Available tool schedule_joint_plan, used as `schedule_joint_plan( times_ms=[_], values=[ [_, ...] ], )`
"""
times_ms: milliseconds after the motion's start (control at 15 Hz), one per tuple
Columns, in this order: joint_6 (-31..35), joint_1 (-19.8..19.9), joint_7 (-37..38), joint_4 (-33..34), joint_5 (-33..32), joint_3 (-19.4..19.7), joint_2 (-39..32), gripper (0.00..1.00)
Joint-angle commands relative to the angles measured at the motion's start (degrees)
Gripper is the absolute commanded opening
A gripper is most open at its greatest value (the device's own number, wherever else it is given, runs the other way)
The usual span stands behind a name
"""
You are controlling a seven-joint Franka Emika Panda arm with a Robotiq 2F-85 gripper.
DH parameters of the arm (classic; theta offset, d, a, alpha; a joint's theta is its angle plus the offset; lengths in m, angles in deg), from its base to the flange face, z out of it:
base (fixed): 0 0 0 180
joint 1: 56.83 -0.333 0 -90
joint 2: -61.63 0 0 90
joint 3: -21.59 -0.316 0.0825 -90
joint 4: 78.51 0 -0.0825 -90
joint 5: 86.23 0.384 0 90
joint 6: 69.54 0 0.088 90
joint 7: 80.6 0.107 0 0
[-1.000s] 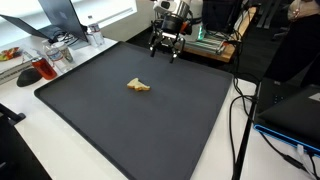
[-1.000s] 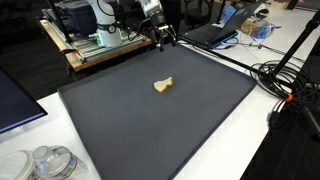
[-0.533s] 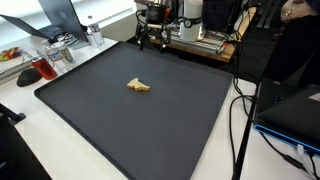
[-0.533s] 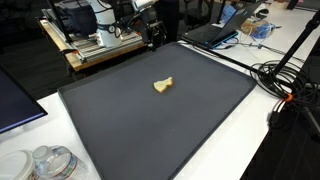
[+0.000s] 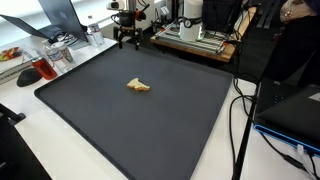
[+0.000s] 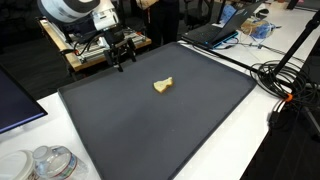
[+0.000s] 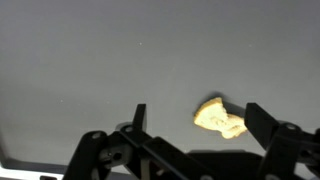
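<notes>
In an exterior view, your claw hung wide open and held nothing, at the top edge of the dark mat. The small yellow piece lay mid-frame, well apart from it.

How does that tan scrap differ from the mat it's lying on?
The tan scrap is pale yellowish; the mat is dark grey. The scrap is small, lumpy and irregular; the mat is broad, flat and rectangular. Shared: neither touches the open gripper, which hangs near the mat's far edge.
</notes>
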Motion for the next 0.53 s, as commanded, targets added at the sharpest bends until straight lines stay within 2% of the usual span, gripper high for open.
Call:
schedule_joint_plan(
  times_ms=[0, 267, 333, 400, 467],
  values=[
    [4.5, 2.7, -3.7, 7.3, 0.7, -0.7, -7.0, 1.00],
    [5.4, 1.4, -3.4, 10.8, -0.2, -1.0, -9.3, 1.00],
    [6.4, -3.3, -7.9, 10.6, 4.6, 4.1, -9.6, 1.00],
    [5.7, -0.4, -3.2, 11.9, 0.4, -0.2, -9.8, 1.00],
    [6.3, -2.1, -2.5, 12.5, 0.2, 1.1, -10.0, 1.00]
  ],
)
